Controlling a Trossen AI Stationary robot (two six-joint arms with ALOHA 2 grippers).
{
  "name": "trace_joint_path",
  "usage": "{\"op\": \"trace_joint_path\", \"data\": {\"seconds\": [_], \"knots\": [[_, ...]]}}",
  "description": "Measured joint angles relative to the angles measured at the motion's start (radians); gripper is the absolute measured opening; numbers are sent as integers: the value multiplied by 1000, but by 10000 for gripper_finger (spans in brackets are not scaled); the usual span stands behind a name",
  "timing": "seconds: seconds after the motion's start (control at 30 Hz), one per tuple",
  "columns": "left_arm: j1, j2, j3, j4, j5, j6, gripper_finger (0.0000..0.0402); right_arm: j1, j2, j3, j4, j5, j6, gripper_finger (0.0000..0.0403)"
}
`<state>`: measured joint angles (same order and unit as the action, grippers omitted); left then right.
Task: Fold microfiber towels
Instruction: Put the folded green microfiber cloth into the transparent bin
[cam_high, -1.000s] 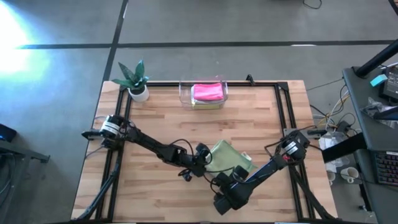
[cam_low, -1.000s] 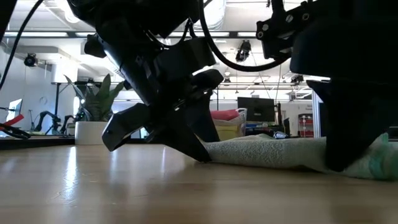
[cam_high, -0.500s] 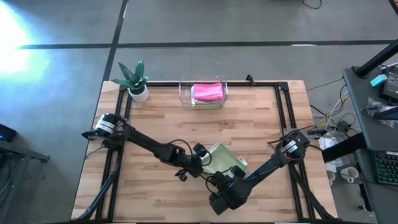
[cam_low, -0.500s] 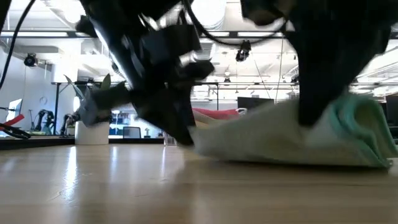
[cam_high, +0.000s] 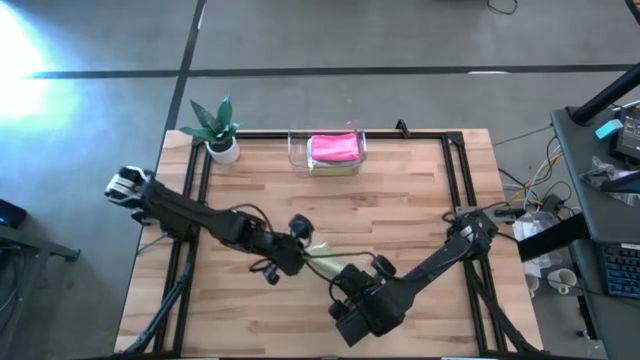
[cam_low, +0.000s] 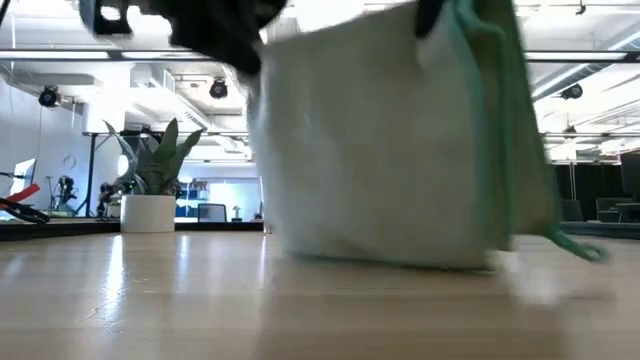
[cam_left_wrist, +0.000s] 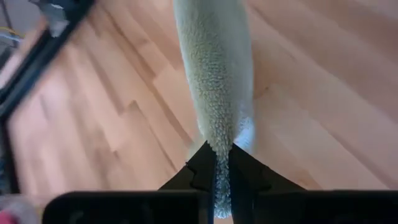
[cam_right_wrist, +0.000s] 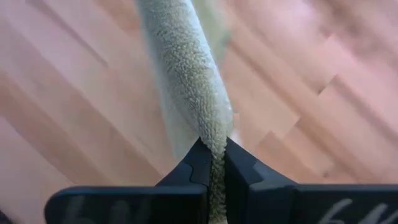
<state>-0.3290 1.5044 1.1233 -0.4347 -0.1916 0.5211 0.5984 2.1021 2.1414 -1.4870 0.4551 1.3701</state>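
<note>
Your sage green towel (cam_low: 390, 140) hangs between your grippers over the table as a loose sheet with a teal stitched edge, its lower edge brushing the wood. Your hot pink towel (cam_high: 334, 147) lies folded atop a yellow towel (cam_high: 330, 167) at the far edge.

The towel (cam_low: 390, 140) held up in the middle is a soft sage green, with a brighter green edge on one side. Up close it looks pale green and fuzzy (cam_left_wrist: 214, 74). The counter (cam_high: 420, 200) is light brown wood with stripes of boards. A hot pink towel (cam_high: 334, 148) lies on a yellow one in the clear bin (cam_high: 296, 150). The plant (cam_high: 213, 122) is green in a white pot. Both arms are black.
</note>
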Motion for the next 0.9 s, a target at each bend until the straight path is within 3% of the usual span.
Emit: {"op": "trace_joint_path", "data": {"seconds": [0.13, 0.4, 0.67, 0.9], "knots": [[9, -96, 3, -30, -25, -41, 8, -36, 0, 81, -55, 81, -27, 9], [79, -240, 3, -33, -214, -42, 8, -183, 0, 215, -82, 235, -234, 9], [202, -273, 4, -15, -372, -43, 8, -360, -36, 214, -47, 281, -465, 9], [338, -260, 2, 113, -396, -42, 8, -517, -71, 214, 6, 309, -655, 9]]}}
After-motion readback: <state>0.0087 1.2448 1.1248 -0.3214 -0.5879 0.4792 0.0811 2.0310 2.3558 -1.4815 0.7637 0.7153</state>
